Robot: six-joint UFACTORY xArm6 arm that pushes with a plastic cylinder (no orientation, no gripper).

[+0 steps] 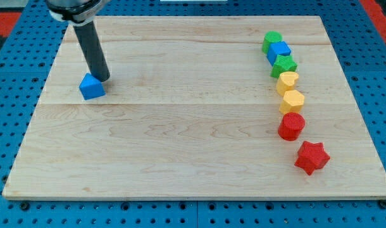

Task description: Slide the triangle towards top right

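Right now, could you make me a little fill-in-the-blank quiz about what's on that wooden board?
1. My tip touches the ___ triangle at the view's left.
2. The block nearest the view's bottom is the red ___.
3. Between the green star and the red cylinder sit two ___ blocks.
4. The column of blocks stands at the view's ___.

Missing words: blue; star; yellow; right.

You had one view only, looking down at a slant from in front of the bench [180, 145], far enough to take in its whole top and the blue pegboard [16, 63] around it.
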